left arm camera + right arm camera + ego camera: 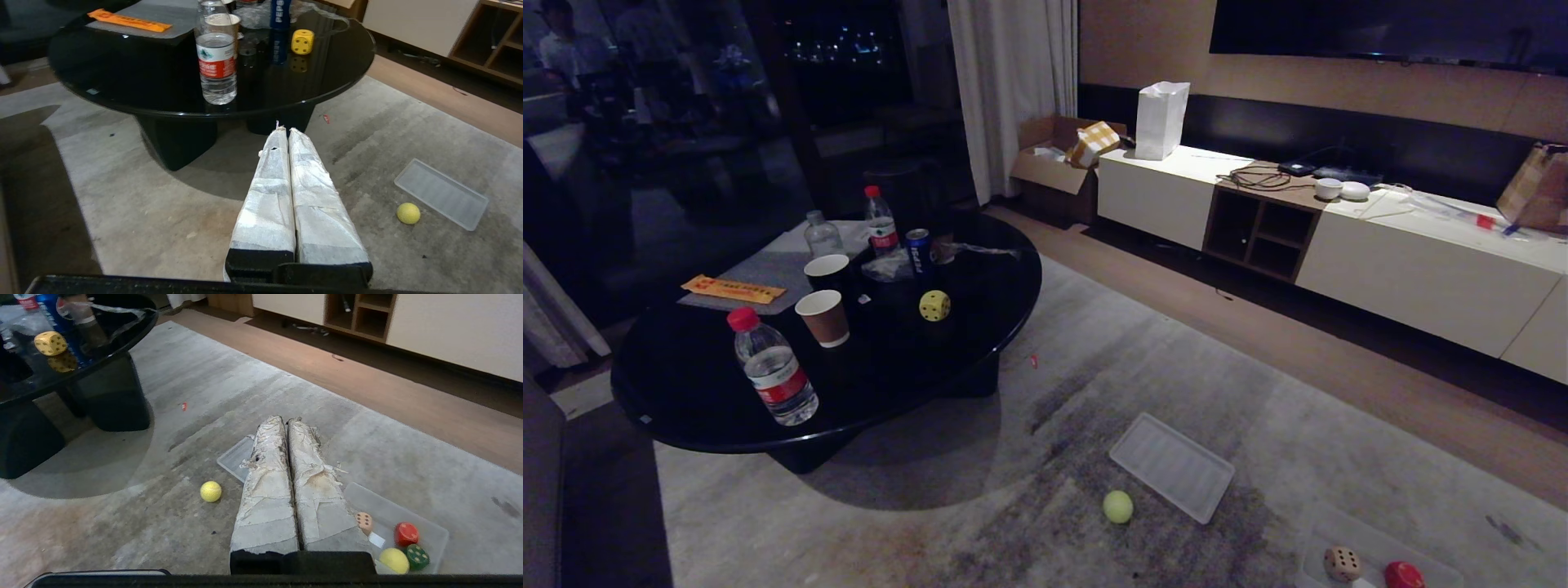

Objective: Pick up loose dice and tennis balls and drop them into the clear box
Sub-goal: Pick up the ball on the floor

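Note:
A yellow die (934, 305) (302, 41) (50, 343) sits on the black round table (686, 384). One tennis ball (1118, 506) (408, 213) (211, 491) lies loose on the carpet beside the flat clear lid (1172, 465). The clear box (1380, 543) (388, 502) stands on the carpet at the near right. It holds a beige die (1342, 563) (364, 522), a red die (406, 533), a dark green die (416, 556) and a second tennis ball (394, 560). My left gripper (284, 129) and right gripper (284, 419) both hang shut and empty above the carpet, outside the head view.
On the table stand water bottles (772, 367), paper cups (823, 317) and a blue can (919, 249). A long low cabinet (1380, 261) runs along the right wall, with a cardboard box (1054, 163) at its end. A person (560, 49) shows dimly at the far left.

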`<state>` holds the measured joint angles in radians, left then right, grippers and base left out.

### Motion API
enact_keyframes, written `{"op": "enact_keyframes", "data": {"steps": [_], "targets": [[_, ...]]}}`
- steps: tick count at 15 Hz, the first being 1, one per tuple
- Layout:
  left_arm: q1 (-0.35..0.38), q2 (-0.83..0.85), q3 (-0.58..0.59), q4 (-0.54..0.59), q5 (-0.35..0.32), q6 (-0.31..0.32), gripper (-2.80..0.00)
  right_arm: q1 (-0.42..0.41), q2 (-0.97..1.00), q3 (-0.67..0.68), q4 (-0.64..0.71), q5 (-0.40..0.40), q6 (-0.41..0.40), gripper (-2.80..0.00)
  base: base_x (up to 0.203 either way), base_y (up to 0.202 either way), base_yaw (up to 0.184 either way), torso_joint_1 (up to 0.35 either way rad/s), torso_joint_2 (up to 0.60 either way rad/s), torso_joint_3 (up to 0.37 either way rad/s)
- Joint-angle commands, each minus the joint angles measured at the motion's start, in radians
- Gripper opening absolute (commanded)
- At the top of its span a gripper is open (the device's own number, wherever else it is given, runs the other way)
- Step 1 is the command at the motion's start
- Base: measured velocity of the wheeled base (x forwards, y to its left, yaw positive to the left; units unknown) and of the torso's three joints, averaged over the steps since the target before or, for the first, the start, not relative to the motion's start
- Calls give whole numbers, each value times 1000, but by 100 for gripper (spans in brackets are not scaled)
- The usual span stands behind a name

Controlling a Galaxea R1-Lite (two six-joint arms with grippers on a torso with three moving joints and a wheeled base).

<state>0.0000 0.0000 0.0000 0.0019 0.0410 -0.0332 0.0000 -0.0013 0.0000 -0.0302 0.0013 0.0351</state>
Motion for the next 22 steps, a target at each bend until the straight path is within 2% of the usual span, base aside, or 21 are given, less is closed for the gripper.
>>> {"op": "enact_keyframes", "data": {"steps": [1,6,22], "targets": [[0,2,2,-2,2,1,-280,0,1,9,0,0,0,-280,0,0,0,0,0,0],[0,2,2,0,0,2,-280,0,1,9,0,0,-3,-280,0,0,0,1,-1,-37],[0,2,2,0,0,-1,-280,0,1,9,0,0,-1,-280,0,0,0,2,3,-196]]}}
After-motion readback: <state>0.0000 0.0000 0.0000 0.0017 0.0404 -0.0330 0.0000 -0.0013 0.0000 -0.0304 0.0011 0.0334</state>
